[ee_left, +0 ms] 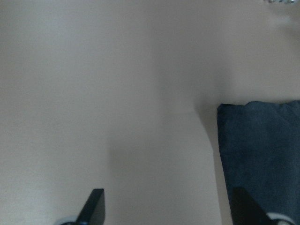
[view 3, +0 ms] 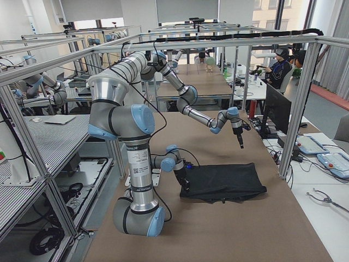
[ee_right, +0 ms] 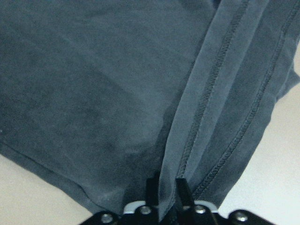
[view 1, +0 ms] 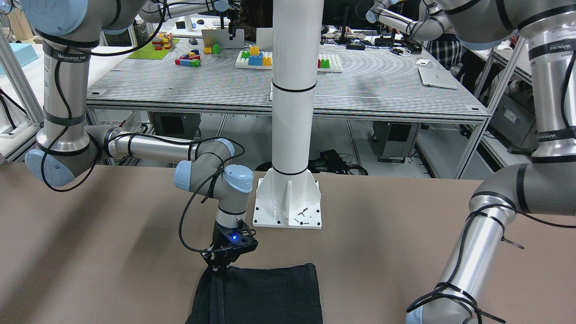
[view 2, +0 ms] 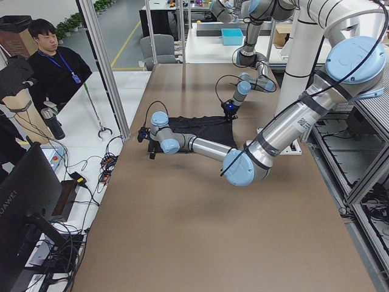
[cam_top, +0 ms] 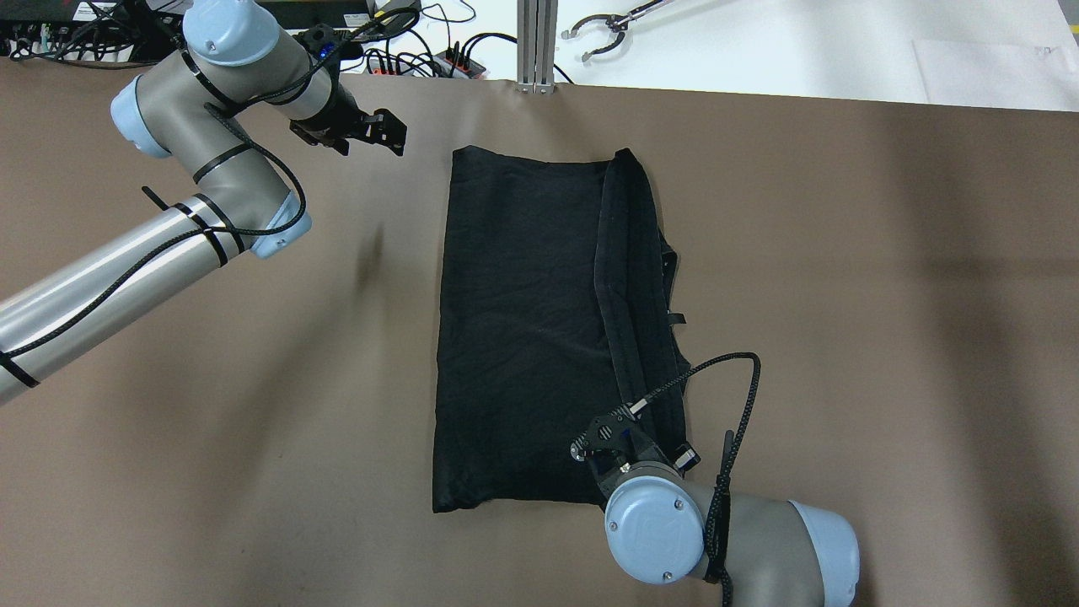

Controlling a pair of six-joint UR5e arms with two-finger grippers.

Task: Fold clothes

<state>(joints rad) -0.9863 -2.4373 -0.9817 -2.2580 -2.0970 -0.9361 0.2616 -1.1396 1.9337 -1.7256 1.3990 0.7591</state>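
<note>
Front view: black garment [view 1: 270, 292] flat at lower centre of brown table [view 1: 382, 261], right gripper [view 1: 220, 266] at its left edge.
Overhead: left gripper [cam_top: 389, 135] upper left, clear of cloth.
L wrist: fingers apart over bare table.
R wrist: fingers clamped on garment's folded seam strip.

Overhead view: diffuse ceiling light, even exposure. Broad soft shadow bands cross the brown surface [cam_top: 843, 253], with a faint arm shadow at centre left. The black garment [cam_top: 523, 320] renders dark, and its creases are barely visible.

Left wrist view: soft focus, low contrast. The left claw [ee_left: 166, 211] at the bottom edge is blurred.

Right wrist view: stitching [ee_right: 211, 93] is sharp, and the fabric is washed to grey-blue.

Left side view: posts [view 2: 109, 67] bow near the frame edges.
</note>
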